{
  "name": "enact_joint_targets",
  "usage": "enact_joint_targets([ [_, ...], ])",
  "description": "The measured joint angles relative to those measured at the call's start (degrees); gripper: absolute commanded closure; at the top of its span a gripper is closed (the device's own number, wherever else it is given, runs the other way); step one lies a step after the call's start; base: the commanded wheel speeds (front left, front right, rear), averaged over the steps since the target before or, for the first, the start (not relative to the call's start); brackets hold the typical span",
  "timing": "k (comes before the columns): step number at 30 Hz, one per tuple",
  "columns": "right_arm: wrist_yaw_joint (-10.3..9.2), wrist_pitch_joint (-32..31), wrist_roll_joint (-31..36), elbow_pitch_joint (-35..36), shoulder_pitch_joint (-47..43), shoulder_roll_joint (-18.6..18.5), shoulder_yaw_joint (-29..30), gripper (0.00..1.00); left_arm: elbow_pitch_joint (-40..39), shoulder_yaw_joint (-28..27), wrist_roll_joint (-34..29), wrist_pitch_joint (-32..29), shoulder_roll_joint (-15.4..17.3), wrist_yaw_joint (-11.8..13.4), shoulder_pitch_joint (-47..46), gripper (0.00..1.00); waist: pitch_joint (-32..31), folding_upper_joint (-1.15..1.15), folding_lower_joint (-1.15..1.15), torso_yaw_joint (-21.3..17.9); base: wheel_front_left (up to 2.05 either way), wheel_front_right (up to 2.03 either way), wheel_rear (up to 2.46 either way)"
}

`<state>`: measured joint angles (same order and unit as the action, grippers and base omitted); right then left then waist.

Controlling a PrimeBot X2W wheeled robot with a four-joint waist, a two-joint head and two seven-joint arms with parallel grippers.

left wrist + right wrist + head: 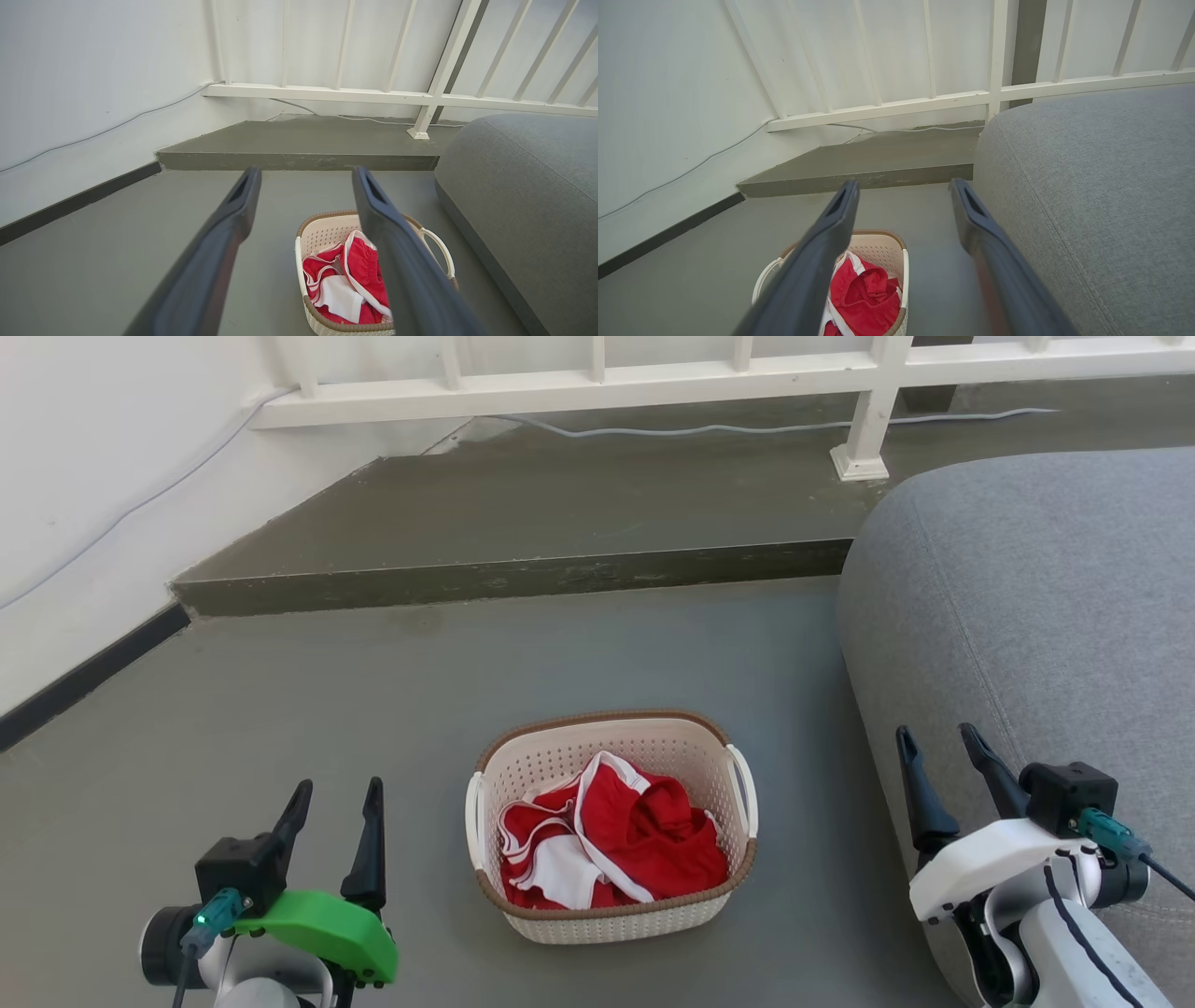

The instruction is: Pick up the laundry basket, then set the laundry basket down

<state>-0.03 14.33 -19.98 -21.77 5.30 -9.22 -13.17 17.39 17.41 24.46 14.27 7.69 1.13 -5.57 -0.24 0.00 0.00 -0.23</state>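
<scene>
Head view: perforated cream plastic laundry basket [611,917], rounded-rectangular with a brown woven-look rim, stands on smooth grey floor [373,709], holding crumpled red-and-white cloth [653,835]. Left gripper [338,787] and right gripper [934,732] flank it, well apart from it, fingers spread.

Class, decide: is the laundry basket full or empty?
Partly full: the laundry basket holds crumpled red-and-white clothes; its perforated back wall shows above them.
</scene>
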Motion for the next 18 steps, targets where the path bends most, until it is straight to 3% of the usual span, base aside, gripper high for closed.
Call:
enact_joint_targets([
  [18, 0.21, 0.0, 2.43, -0.67, 0.0, 0.25, 0.37, 0.0, 2.6, 0.03, 0.0, 0.0, -0.64, 0.42, -0.01, 0.0, 0.03, 0.0, 0.0, -0.01, 0.0, 0.0, 0.0],
])
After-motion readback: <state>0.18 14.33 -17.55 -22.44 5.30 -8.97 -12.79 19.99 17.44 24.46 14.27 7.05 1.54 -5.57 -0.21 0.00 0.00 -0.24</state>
